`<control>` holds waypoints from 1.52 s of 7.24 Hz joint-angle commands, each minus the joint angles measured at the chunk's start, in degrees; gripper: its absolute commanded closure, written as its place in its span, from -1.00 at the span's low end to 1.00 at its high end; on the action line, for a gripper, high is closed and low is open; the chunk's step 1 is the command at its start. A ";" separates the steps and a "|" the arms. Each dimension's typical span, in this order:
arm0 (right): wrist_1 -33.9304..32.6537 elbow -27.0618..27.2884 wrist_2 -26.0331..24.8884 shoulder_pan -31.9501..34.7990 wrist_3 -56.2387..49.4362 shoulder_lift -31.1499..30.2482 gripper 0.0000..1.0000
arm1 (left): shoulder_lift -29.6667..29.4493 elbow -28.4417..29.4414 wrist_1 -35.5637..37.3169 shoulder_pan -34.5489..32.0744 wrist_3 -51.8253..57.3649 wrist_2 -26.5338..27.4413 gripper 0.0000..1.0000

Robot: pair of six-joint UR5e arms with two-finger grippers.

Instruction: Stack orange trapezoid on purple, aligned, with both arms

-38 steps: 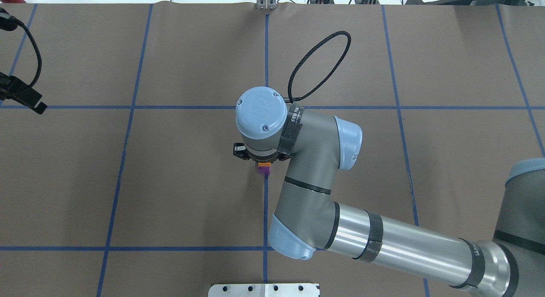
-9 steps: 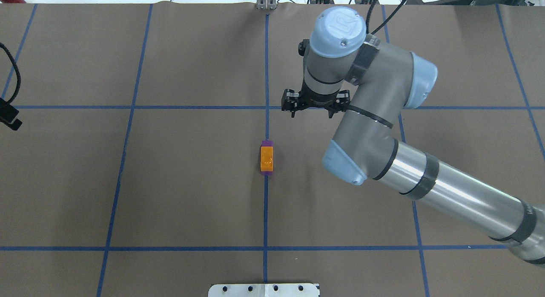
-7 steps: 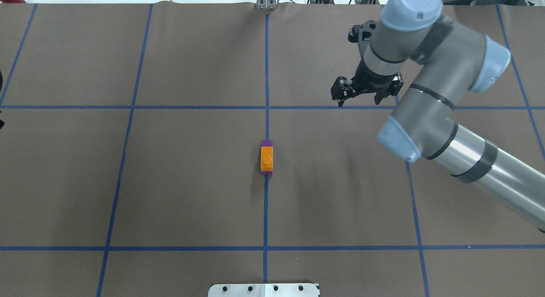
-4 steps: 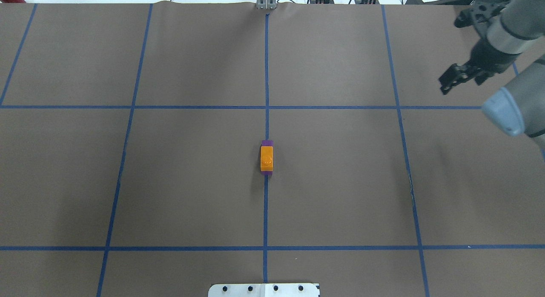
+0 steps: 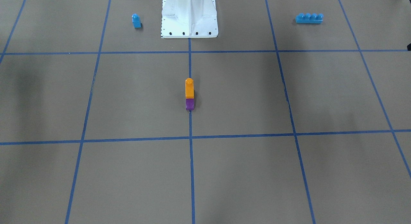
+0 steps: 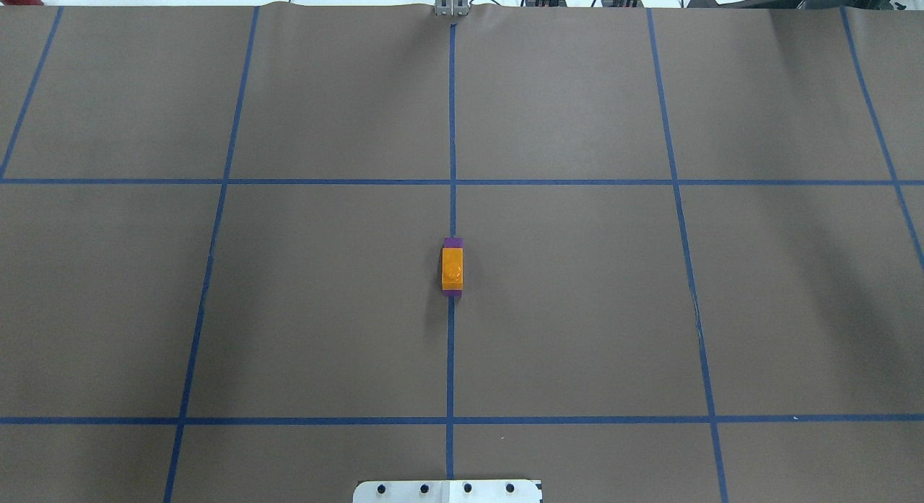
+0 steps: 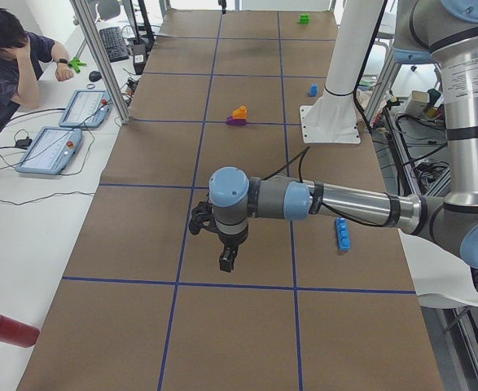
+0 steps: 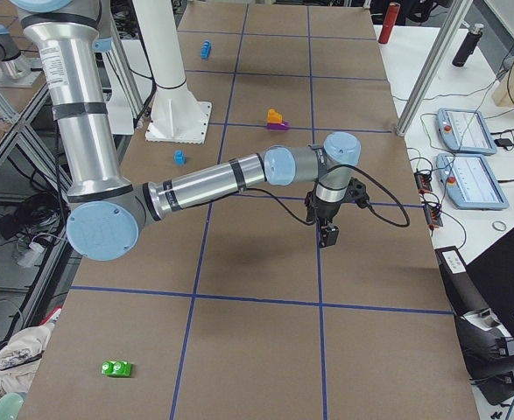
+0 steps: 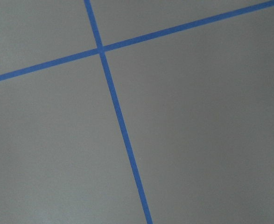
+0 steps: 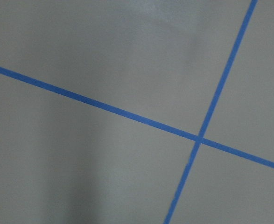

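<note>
The orange trapezoid (image 6: 452,268) sits on the purple (image 6: 452,242) at the table's middle, on the centre tape line, long sides aligned. The front-facing view shows the orange trapezoid (image 5: 189,89) above the purple (image 5: 189,104), stud up. No gripper touches them. My left gripper (image 7: 229,259) shows only in the exterior left view, high over the table and far from the stack. My right gripper (image 8: 328,234) shows in the exterior right view and at the top edge of the exterior left view, also away from the stack. Both are open. Both wrist views show only the mat and tape.
A small blue one-stud brick (image 5: 136,21) and a long blue four-stud brick (image 5: 309,18) lie either side of the white base plate (image 5: 189,31). A green brick (image 8: 116,368) lies near one table end. An operator (image 7: 10,57) sits beside tablets (image 7: 47,151).
My right arm has lifted off the stack, swung right and left the overhead view. The left gripper has also gone from its left edge. The orange stays on the purple.
</note>
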 commanded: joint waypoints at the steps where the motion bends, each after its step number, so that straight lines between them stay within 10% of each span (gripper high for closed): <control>1: -0.20 0.10 0.25 4.81 -4.09 -5.32 -0.99 | 2.23 2.07 -5.27 -1.29 -0.69 -1.17 -1.00; 11: 2.07 5.38 3.77 10.36 0.48 -11.67 -0.99 | 0.56 -0.30 -1.48 -6.04 0.00 -0.82 -1.00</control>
